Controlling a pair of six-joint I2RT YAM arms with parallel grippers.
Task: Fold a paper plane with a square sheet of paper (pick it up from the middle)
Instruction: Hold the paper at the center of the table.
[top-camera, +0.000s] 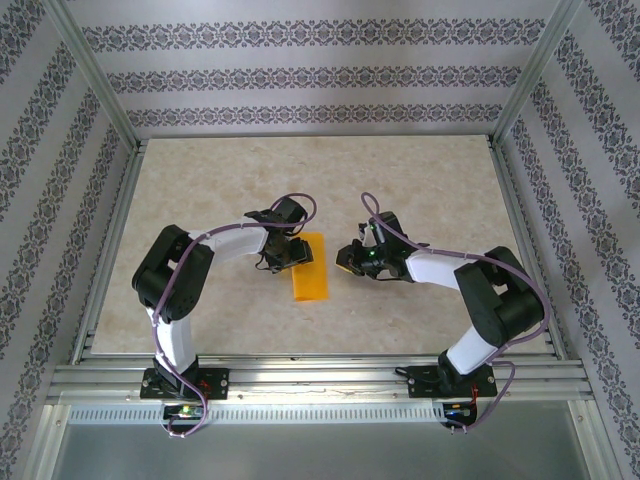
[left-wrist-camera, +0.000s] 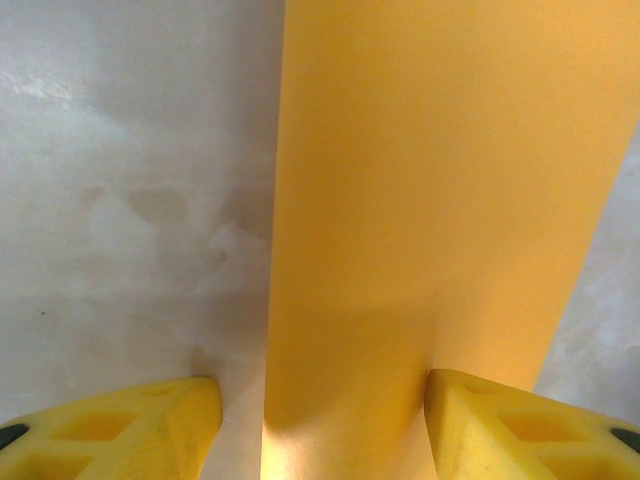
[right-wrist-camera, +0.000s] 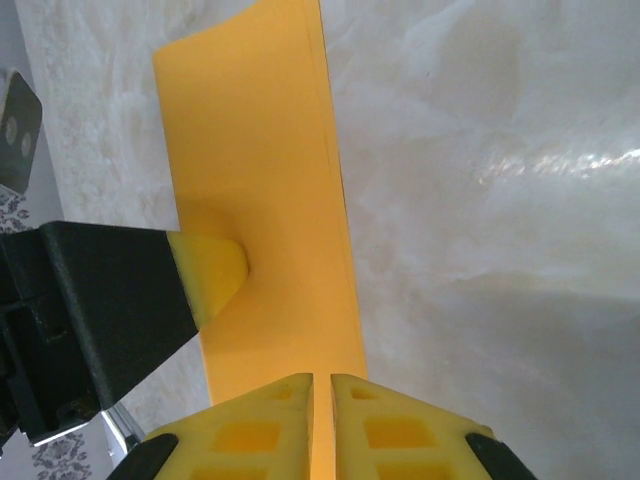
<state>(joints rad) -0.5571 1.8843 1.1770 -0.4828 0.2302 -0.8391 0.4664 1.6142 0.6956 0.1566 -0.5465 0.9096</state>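
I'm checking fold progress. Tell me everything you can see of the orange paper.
The orange paper is thin, plain, unmarked, folded into a rectangle with stacked edges along one side. It lies on the table between the arms. One fingertip of the open left tool presses it; the nearly shut right tool hovers clear of its edge.

The top camera sits above and behind my bases and looks down and forward over the whole desk (top-camera: 200, 190) from far off, with my bases at the bottom of its frame. Each wrist camera looks along its own fingers from very close: my left fingers (left-wrist-camera: 130, 425) in the bottom corners, my right fingers (right-wrist-camera: 400, 430) at bottom centre. All three views share the orange paper (left-wrist-camera: 430, 200) mid-desk.
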